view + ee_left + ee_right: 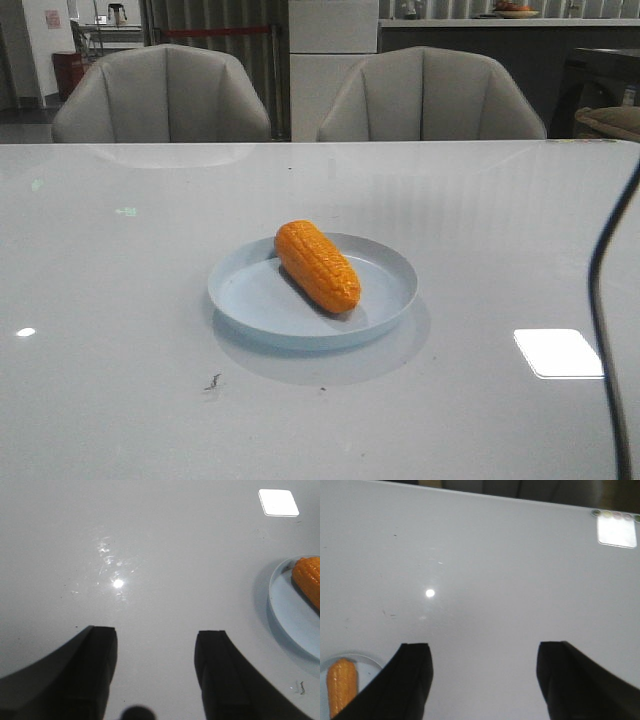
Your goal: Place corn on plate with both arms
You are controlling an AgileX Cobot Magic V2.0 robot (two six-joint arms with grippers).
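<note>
The orange-yellow corn (pixel 318 265) lies on the pale blue plate (pixel 250 300) in the middle of the white table, running from back left to front right. Neither gripper shows in the front view. In the left wrist view my left gripper (pixel 156 632) is open and empty over bare table, with the plate (pixel 290 615) and the corn (pixel 309 577) off to one side, apart from it. In the right wrist view my right gripper (pixel 485 647) is open and empty over bare table, with the corn (pixel 341 685) and a bit of the plate's rim (pixel 370 660) beside one finger.
A black cable (pixel 600 300) hangs down at the right edge of the front view. Two grey chairs (pixel 160 95) stand behind the table's far edge. Bright light patches reflect on the tabletop (pixel 558 352).
</note>
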